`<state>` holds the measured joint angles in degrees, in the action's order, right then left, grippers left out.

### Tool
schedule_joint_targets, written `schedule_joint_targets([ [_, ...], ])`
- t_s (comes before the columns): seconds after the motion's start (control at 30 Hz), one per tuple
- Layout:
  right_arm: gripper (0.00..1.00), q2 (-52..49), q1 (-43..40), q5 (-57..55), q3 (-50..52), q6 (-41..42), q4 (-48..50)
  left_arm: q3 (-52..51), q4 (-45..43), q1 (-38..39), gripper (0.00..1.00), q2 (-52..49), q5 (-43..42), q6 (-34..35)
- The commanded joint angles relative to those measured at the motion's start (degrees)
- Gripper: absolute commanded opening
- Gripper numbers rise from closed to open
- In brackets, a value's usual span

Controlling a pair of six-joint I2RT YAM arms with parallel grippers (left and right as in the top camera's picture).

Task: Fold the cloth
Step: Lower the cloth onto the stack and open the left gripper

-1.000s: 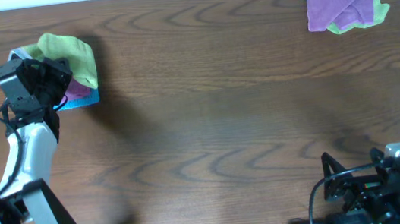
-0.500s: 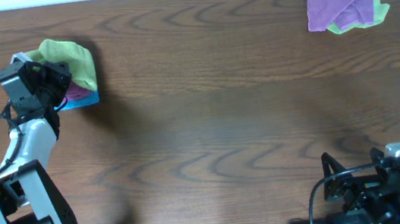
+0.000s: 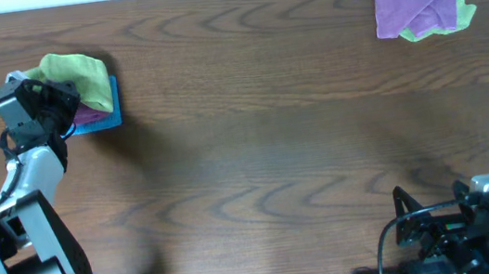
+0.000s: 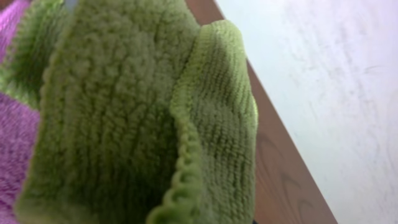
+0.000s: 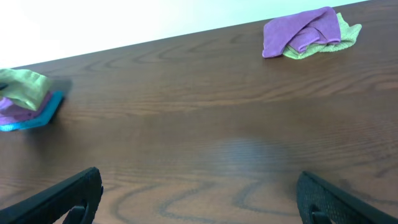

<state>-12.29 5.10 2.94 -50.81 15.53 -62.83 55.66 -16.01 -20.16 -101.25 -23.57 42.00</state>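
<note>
- Left gripper (image 3: 60,96): at the far-left corner of the dark wooden table (image 3: 272,134), over the folded green fleece cloth (image 3: 85,72). Its fingers are nearly closed, and cloth fills the wrist view.
- Green fleece cloth: lies atop a purple cloth (image 3: 90,109) in a blue tray (image 3: 104,120), apparently a stack of finished pieces.
- Right gripper (image 5: 199,186): fingers spread and empty, parked at the near-right edge, out of the way.
- Crumpled purple-and-green cloths (image 3: 420,8): at the far-right corner, probably awaiting folding.

On the surface (image 3: 256,154), a stack of cloths (image 3: 93,81) lies at the far left with the left end effector (image 3: 54,97) over its left side, a loose pile of cloths (image 3: 420,8) lies far right, well apart, and the right end effector (image 5: 199,202) sits near right.
</note>
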Motion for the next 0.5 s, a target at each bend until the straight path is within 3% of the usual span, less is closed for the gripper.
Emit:
schedule_joint_targets([
  [0.0, 0.99, 0.1, -0.4, -0.6, 0.3, 0.7, 0.0, 1.4, -0.1, -0.2, 0.11, -2.3, 0.6, -0.2],
  [0.3, 0.99, 0.1, -0.4, -0.6, 0.3, 0.7, 0.0, 1.4, -0.1, -2.6, 0.19, -3.0, 2.0, -0.3],
  [0.47, 0.99, 0.1, -0.4, -0.6, 0.3, 0.7, 0.0, 1.4, 0.4, -4.8, 0.36, -3.0, 1.5, -0.3],
])
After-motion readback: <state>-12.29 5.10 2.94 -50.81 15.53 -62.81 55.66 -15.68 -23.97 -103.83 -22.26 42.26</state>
